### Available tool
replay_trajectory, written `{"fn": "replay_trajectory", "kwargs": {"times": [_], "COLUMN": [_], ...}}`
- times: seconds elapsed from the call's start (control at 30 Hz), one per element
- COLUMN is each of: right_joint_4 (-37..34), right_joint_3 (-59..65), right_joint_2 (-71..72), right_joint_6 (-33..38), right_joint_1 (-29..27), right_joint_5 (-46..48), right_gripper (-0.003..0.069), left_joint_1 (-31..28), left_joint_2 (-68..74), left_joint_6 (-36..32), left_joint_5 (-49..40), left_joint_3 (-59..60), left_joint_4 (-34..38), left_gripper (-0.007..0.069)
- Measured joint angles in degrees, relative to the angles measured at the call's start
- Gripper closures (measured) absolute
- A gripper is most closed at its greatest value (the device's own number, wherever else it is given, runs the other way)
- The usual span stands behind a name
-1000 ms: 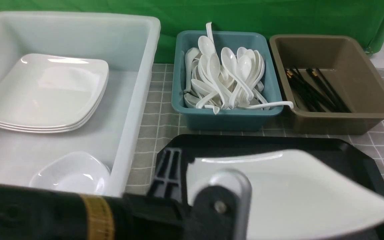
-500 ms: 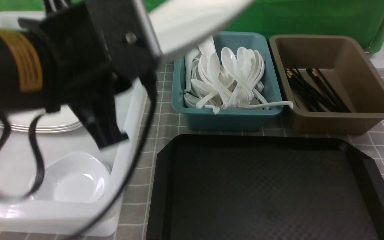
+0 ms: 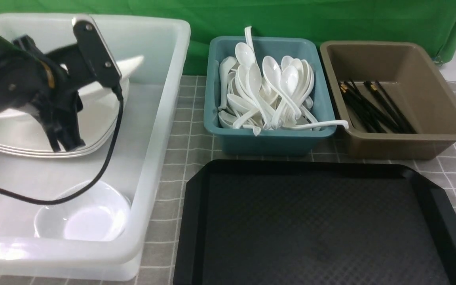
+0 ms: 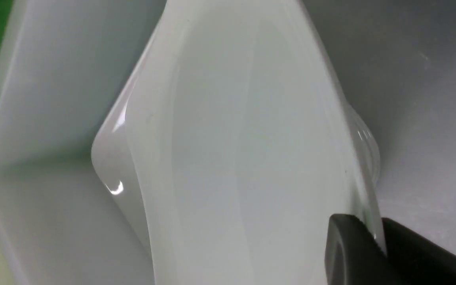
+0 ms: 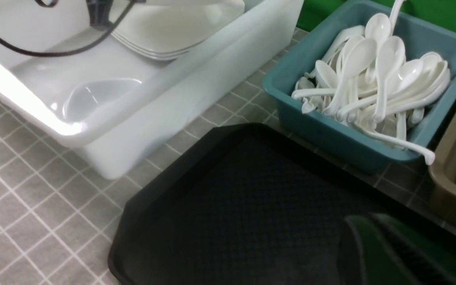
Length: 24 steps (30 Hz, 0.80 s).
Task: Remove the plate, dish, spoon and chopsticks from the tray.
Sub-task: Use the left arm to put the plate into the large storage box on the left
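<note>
My left gripper [image 3: 63, 136] is shut on the rim of the large white plate [image 3: 131, 63], holding it tilted inside the white bin [image 3: 164, 103], just over a stack of like plates [image 3: 93, 134]. In the left wrist view the plate [image 4: 232, 138] fills the frame, its edge pinched in the gripper [image 4: 375, 233]. The black tray [image 3: 315, 221] lies bare. A small white dish [image 3: 85, 217] sits in the bin's near end. Spoons [image 3: 267, 87] fill the teal bin, and chopsticks [image 3: 374, 107] lie in the brown bin. My right gripper [image 5: 366, 233] is shut and holds nothing, over the tray's [image 5: 232, 206] right side.
The teal bin [image 3: 267, 140] and brown bin [image 3: 441, 118] stand side by side behind the tray. One spoon handle sticks out over the teal bin's front right rim. A black cable hangs from my left wrist into the white bin. A green cloth backs the checked table.
The left arm lifted the plate off the tray and carried it up and left into the white bin. The tray now lies bare. The right gripper has come into view at the right edge.
</note>
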<state>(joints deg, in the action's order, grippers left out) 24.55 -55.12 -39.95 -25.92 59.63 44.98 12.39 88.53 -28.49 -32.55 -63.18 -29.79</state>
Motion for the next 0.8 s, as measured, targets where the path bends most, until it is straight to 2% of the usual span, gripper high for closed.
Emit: {"fn": "replay_trajectory", "kwargs": {"times": [0.43,0.57,0.67,0.7,0.8], "right_joint_4": [-3.5,-6.1,-7.2,-7.3,-9.1], "right_joint_3": [0.0,0.0,0.0,0.0,0.0], "right_joint_2": [0.0,0.0,0.0,0.0,0.0], "right_joint_6": [1.4,3.4,4.3,4.3,4.5], "right_joint_1": [0.0,0.0,0.0,0.0,0.0], "right_joint_5": [1.3,1.3,1.3,1.4,1.5], "right_gripper": [0.0629,0.0629,0.0629,0.0629,0.0629], "left_joint_1": [-3.2,-3.2,-3.2,-3.2,-3.2], "left_joint_2": [8.9,10.6,11.6,11.7,11.7], "left_joint_6": [8.9,10.9,11.9,11.9,12.0], "left_joint_5": [5.2,6.9,8.4,8.4,8.5], "left_joint_3": [-0.3,-0.5,-0.5,-0.5,-0.5], "left_joint_4": [-5.6,-6.2,-7.0,-7.0,-7.2], "left_gripper": [0.0597,0.0568,0.0478,0.0470,0.0315]}}
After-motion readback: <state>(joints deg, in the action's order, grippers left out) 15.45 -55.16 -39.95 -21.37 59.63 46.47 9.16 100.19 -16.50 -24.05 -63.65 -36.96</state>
